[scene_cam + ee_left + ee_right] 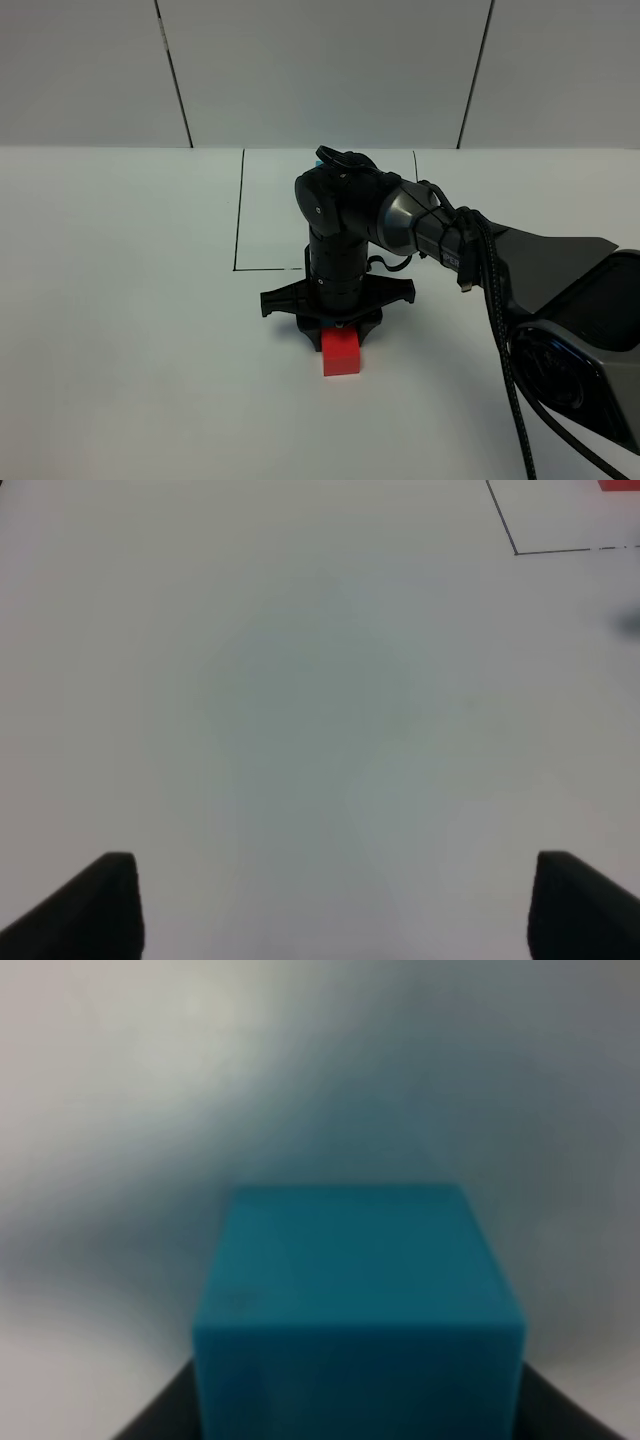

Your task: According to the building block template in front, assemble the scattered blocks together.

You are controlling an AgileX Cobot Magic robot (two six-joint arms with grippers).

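Two arms are mine, but only the right one shows from above, reaching across the white bench (120, 320) to just near of the black-line rectangle (240, 215). Inside that outline, at its far edge, a sliver of cyan peeks past my arm; I take it for the building block template (319, 152), though most of it is hidden, and its red half shows only as a scrap in my left wrist view. My right gripper (338, 318) is clenched on the cyan cube (355, 1300), which fills the right wrist view between the dark fingers. From above that cube is hidden under the gripper. The red cube (341, 354) sits on the bench directly near of the gripper, touching or almost touching it; I cannot tell which. My left gripper (330, 905) hangs released over bare bench, grasping nothing.

I judge the work about halfway: cyan is in hand, close to red, but the pair is not yet pressed together and let go.
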